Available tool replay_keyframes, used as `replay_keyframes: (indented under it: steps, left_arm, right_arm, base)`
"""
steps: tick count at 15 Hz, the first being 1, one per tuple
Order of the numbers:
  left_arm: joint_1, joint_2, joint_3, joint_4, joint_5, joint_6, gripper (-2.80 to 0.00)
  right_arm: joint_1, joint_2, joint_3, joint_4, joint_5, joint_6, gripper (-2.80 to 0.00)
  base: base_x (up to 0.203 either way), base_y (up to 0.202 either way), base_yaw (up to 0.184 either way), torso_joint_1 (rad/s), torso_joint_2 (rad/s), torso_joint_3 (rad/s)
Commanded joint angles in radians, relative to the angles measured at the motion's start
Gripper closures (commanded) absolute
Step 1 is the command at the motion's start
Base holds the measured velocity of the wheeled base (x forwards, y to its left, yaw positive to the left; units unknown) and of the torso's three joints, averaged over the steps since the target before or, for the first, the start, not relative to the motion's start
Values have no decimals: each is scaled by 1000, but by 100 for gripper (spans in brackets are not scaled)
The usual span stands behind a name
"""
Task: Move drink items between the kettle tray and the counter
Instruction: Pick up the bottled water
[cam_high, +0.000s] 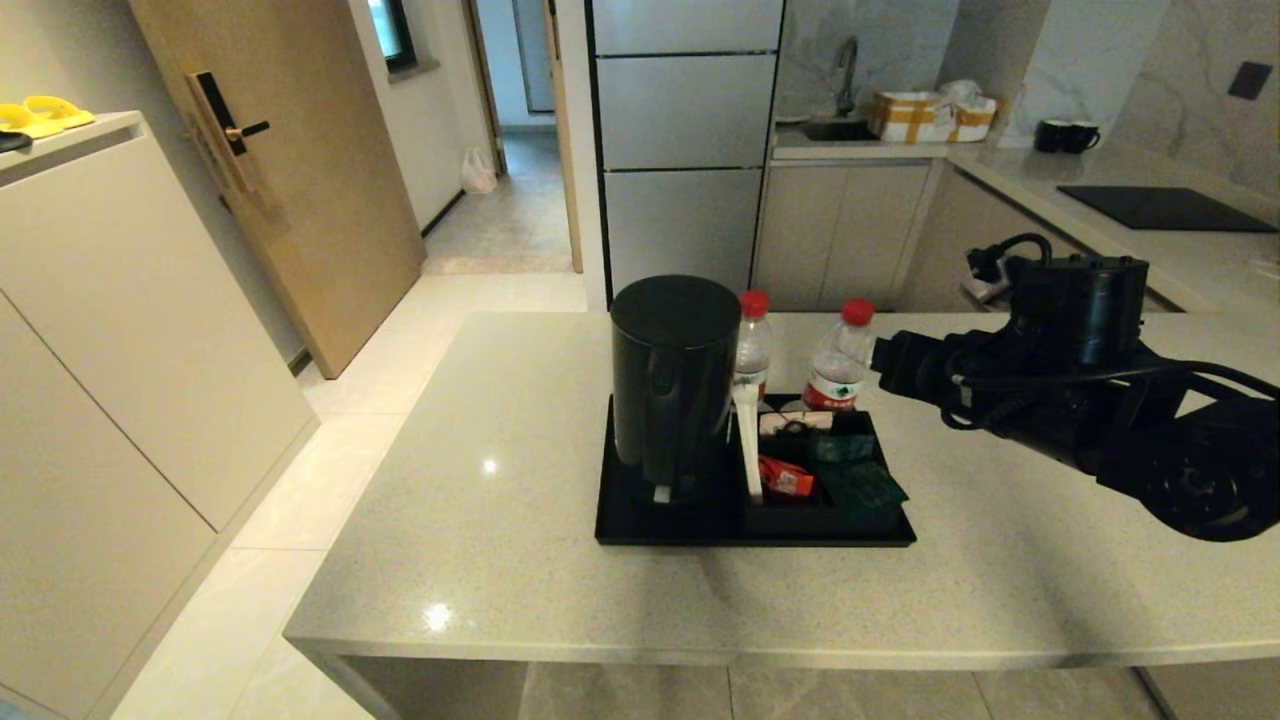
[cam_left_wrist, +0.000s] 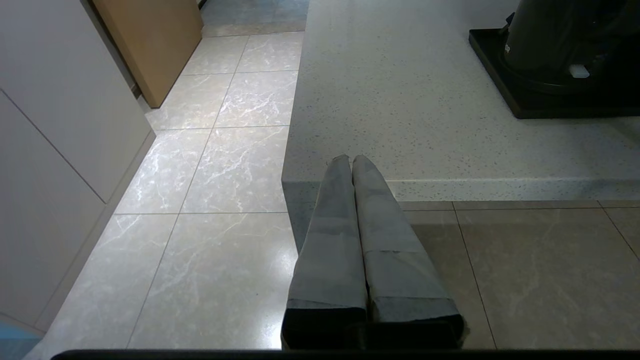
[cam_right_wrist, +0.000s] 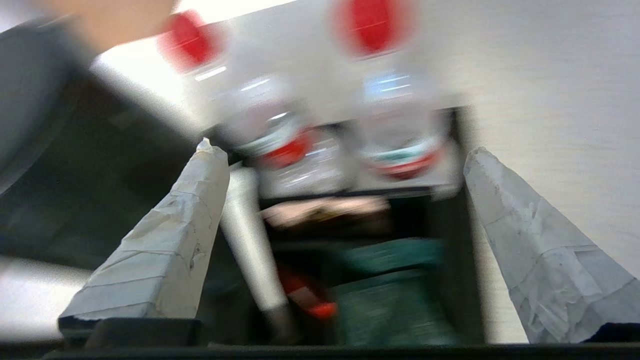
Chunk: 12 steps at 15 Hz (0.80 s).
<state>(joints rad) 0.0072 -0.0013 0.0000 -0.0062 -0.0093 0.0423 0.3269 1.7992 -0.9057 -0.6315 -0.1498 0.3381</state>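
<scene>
The black kettle (cam_high: 672, 385) stands on its base at the left of the black kettle tray (cam_high: 660, 525). Two red-capped water bottles (cam_high: 752, 345) (cam_high: 840, 365) stand at the tray's back. Dark green packets (cam_high: 865, 487) lie in the sachet box (cam_high: 800, 515) at the tray's right. My right arm (cam_high: 1080, 400) reaches in from the right, level with the right bottle. In the right wrist view my right gripper (cam_right_wrist: 341, 149) is open and empty, its fingers apart above the box, with both bottles (cam_right_wrist: 400, 130) beyond. My left gripper (cam_left_wrist: 351, 159) is shut, held back in front of the counter.
A long white sachet (cam_high: 747, 440) and a red one (cam_high: 785, 478) also sit in the box. Behind the counter an L-shaped worktop holds a black cooktop (cam_high: 1165, 208), two mugs (cam_high: 1065, 135) and a taped carton (cam_high: 930, 115). A wooden door (cam_high: 290, 160) and pale cabinets (cam_high: 100, 300) stand left.
</scene>
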Motion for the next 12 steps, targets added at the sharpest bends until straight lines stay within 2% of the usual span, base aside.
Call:
replay_keyframes:
  steps: [1, 3, 4, 7, 12]
  left_arm:
    - [0, 1, 0, -1, 0, 1, 0]
    - [0, 1, 0, 0, 0, 1, 0]
    - [0, 1, 0, 0, 0, 1, 0]
    - [0, 1, 0, 0, 0, 1, 0]
    - [0, 1, 0, -1, 0, 1, 0]
  right_arm:
    - [-29, 33, 1, -5, -19, 0, -280]
    - [-32, 130, -8, -57, -78, -7, -280]
    - [-31, 172, -10, -124, -104, -22, -280]
    - [-26, 277, -31, -251, -128, -98, -280]
    - [0, 369, -165, -243, -120, -159, -280]
  base:
    - [0, 0, 0, 0, 0, 0]
    - [0, 0, 0, 0, 0, 0]
    - [0, 0, 0, 0, 0, 0]
    - [0, 0, 0, 0, 0, 0]
    - [0, 0, 0, 0, 0, 0]
